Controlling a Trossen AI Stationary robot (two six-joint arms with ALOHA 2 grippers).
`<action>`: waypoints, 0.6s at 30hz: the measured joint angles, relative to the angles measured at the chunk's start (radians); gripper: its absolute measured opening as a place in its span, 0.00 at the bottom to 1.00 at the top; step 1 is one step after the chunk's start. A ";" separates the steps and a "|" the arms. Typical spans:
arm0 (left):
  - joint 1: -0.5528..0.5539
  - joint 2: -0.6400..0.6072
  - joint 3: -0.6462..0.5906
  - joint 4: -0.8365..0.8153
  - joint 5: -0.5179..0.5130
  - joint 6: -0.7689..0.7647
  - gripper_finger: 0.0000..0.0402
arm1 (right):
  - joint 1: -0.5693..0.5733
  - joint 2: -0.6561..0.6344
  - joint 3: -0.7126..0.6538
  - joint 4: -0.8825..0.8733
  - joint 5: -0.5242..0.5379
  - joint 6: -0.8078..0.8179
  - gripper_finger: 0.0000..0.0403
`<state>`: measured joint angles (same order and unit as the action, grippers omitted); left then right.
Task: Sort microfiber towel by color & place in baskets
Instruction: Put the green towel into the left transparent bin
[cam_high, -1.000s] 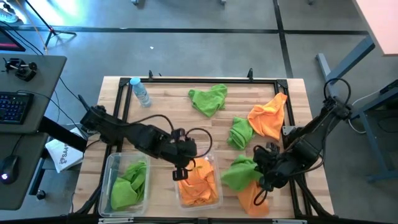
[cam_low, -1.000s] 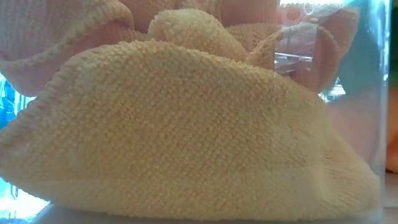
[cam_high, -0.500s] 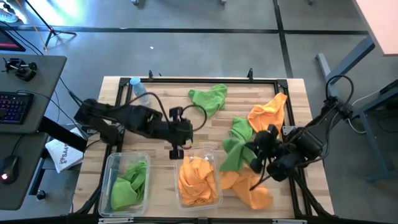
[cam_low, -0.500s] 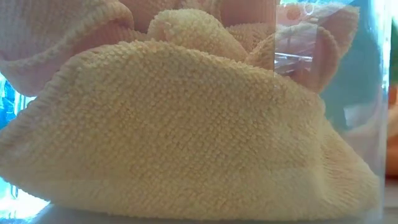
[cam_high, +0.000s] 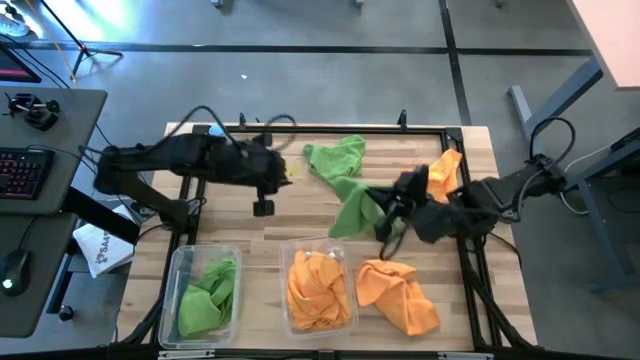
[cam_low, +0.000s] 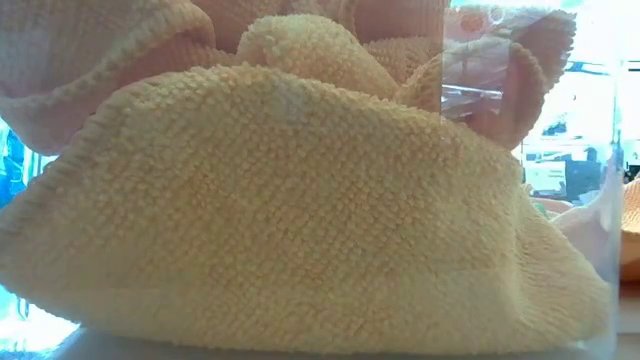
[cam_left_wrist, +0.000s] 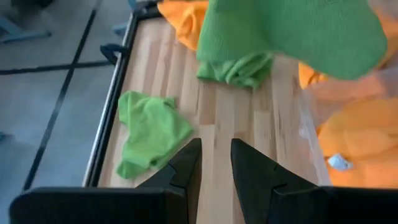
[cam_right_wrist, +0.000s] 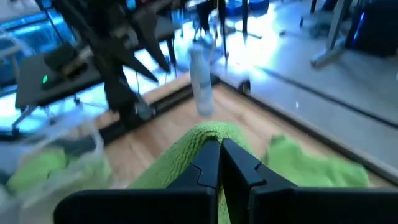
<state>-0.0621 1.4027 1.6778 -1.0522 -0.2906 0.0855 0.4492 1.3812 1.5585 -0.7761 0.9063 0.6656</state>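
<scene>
1. High view: left gripper (cam_high: 263, 207) hangs empty near the table's far-left side, fingers slightly parted.
2. Green-towel tub (cam_high: 180, 270) and orange-towel tub (cam_high: 345, 262) sit at the near edge.
3. Right gripper (cam_high: 384, 213) pinches a green towel (cam_high: 352, 213) mid-table.

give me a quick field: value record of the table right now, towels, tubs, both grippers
left gripper: empty, narrow gap between fingers, above bare wood behind the tubs
right gripper: shut on green towel, lifted mid-table
left tub: holds green cloth
right tub: holds orange cloths
loose on table: green towel at back, orange towel at front right, orange towel at back right
water bottle: back left
</scene>
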 joint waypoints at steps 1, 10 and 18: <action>0.016 -0.031 -0.036 0.037 0.017 0.003 0.19 | -0.019 0.007 0.000 0.047 -0.004 -0.044 0.00; 0.093 -0.167 -0.256 0.334 0.079 -0.052 0.19 | -0.193 0.090 0.000 0.243 -0.211 -0.195 0.00; 0.096 -0.108 -0.259 0.421 0.104 -0.102 0.32 | -0.287 0.181 0.000 0.333 -0.440 -0.203 0.00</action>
<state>0.0336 1.2944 1.4189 -0.6311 -0.1869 -0.0167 0.1623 1.5619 1.5581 -0.4428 0.4659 0.4625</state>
